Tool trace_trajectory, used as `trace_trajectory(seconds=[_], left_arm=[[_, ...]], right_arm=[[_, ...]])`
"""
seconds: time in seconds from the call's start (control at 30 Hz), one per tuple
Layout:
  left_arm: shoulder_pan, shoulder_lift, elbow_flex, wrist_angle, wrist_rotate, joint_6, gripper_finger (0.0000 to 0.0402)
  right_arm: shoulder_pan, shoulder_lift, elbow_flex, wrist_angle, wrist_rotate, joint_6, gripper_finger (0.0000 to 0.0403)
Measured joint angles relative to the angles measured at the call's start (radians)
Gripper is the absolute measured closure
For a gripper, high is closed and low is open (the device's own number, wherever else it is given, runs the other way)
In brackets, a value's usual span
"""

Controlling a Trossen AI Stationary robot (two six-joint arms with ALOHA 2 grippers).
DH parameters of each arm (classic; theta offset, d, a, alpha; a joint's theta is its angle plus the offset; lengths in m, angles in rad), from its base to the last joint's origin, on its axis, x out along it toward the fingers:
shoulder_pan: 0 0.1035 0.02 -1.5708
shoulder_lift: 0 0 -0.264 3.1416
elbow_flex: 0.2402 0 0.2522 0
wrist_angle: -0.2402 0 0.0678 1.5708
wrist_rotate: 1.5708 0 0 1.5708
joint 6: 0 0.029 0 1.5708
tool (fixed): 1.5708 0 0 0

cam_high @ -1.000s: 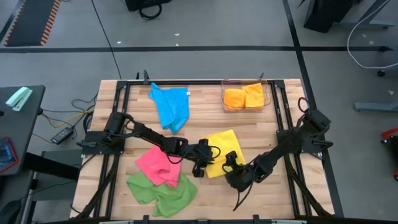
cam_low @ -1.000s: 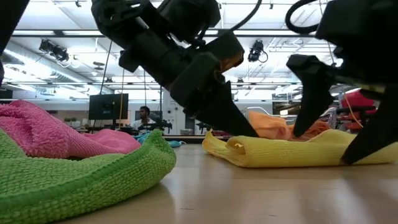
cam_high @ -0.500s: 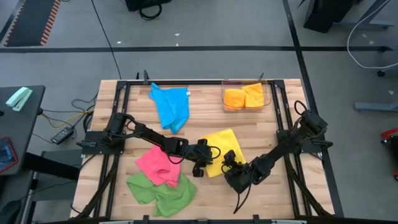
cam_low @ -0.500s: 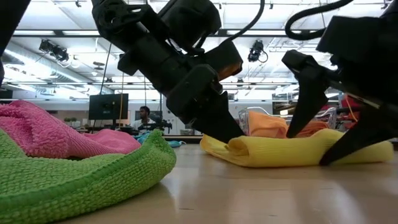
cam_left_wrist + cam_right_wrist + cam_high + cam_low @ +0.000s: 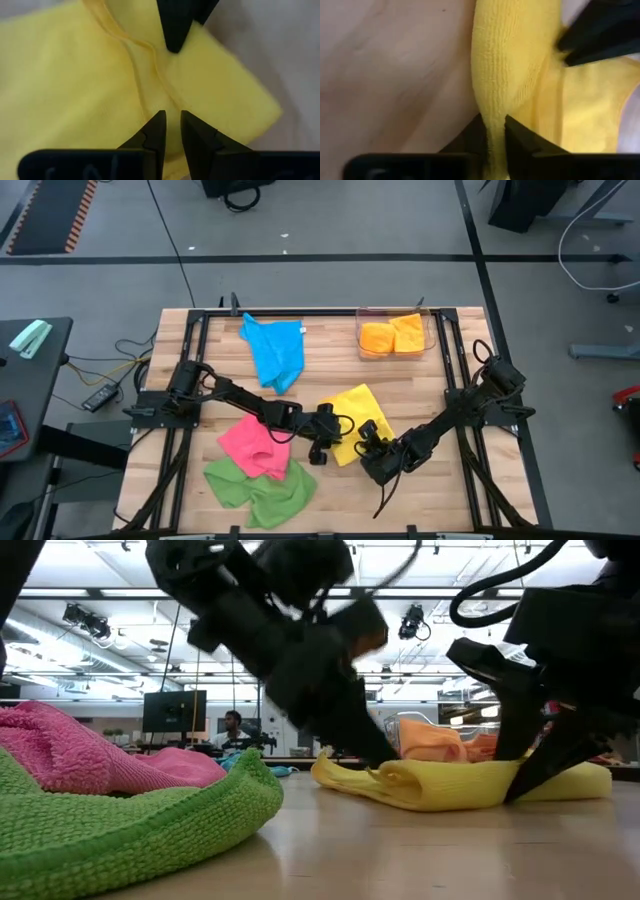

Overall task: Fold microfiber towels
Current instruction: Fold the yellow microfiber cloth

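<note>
The yellow towel lies near the table's middle, bunched into a roll along its near side. My left gripper is slightly open over its left part and my right gripper is shut on its near edge. In the low view the left gripper slants down onto the towel from the left and the right gripper from the right. A pink towel and a green towel lie crumpled at the near left. A blue towel lies at the far side. My left gripper holds its two fingers slightly apart over the yellow towel beside a hemmed edge, slanting down from the table's left. The cloth there lies on the table; one layer or several, I cannot tell. My right gripper pinches a raised fold of the yellow towel between its two fingers, slanting down from the table's right and near side. The fold runs away from the fingers as a thick ridge, and the towel's remainder lies on the table.
A clear bin at the far right holds orange cloths. Bare wood shows in front of the yellow towel and at the near right. A person sits far off in the room behind.
My right gripper has sunk a little onto the yellow towel's near edge, rolled its wrist, and shut on a fold of it. The towel's near side has bunched up and shifted slightly toward the table's left.
</note>
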Motion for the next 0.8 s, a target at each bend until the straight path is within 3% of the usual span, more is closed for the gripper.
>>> trace_trajectory(seconds=[0.2,0.6,0.8], left_arm=[[-0.012,-0.049,0.002,0.012,0.001,0.007,0.0344],[-0.029,-0.056,0.001,-0.028,-0.001,0.028,0.0343],[-0.047,-0.065,0.000,-0.038,0.000,0.054,0.0353]], right_arm=[[0.008,-0.046,0.030,-0.068,-0.124,-0.011,0.0385],[-0.071,-0.259,0.037,-0.156,-0.678,0.047,0.0389],[-0.063,-0.251,0.038,-0.198,-0.902,0.172,0.0390]])
